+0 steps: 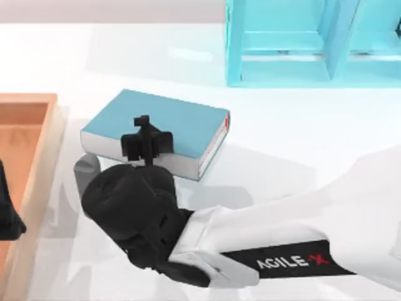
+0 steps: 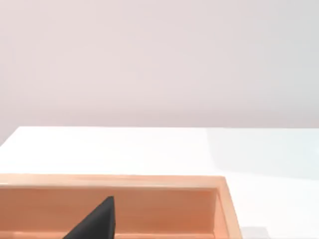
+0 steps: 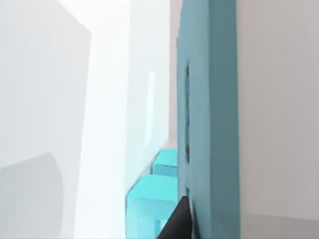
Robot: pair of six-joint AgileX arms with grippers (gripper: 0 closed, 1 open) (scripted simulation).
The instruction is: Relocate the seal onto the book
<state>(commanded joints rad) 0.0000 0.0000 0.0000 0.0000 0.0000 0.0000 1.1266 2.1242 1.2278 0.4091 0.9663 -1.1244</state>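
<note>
The book (image 1: 182, 122), thick with a teal-blue cover, white page edges and a small red mark at its right corner, lies left of the table's middle. My right gripper (image 1: 145, 141) grips the book by its near edge, with the arm reaching in from the lower right. In the right wrist view the teal cover (image 3: 209, 99) is seen close up. The seal is hidden. My left gripper (image 1: 7, 216) is parked at the left edge, over the tray.
A large orange-brown wooden tray (image 1: 37, 125) lies along the left side, and its rim (image 2: 149, 181) is seen in the left wrist view. A light-blue shelf rack (image 1: 282, 56) stands at the back right. White tabletop stretches right of the book.
</note>
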